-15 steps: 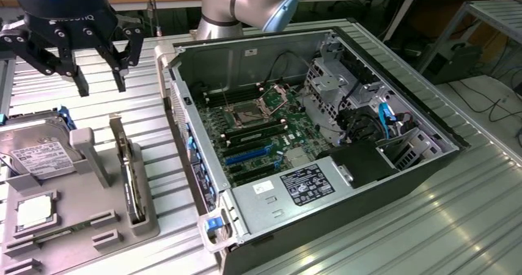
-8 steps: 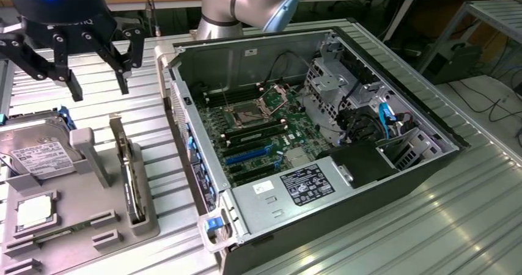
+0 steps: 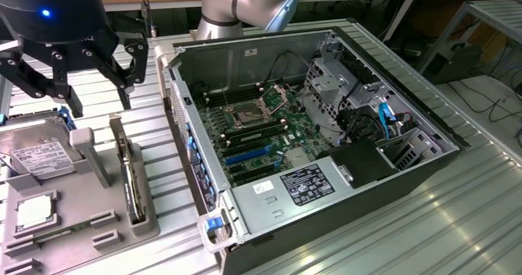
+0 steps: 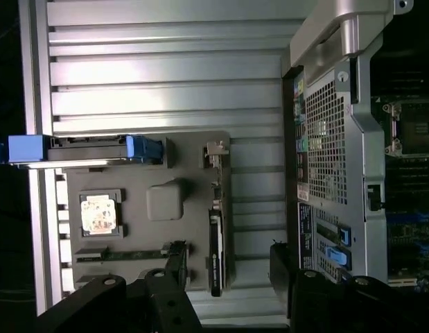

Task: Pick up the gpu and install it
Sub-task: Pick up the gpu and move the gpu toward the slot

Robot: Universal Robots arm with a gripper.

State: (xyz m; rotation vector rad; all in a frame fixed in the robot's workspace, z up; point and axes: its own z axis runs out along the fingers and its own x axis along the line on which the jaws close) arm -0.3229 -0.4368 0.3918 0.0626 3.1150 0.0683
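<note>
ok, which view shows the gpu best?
The exterior view: it shows the gpu upright in the tray, bracket and board face visible. The wrist view looks down on its narrow edge beside the open gripper.

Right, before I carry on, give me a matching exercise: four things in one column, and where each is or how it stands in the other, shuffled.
1. Black gripper tool
2. Graphics card with silver metal end bracket
3. Silver hard drive with white label
4. Large green motherboard

A. inside the open computer case
B. open, above the grey parts holder
C. standing on edge in the grey holder, beside the case
D. at the grey holder's far end from the card

Pairs: 1-B, 2-C, 3-D, 4-A
</note>
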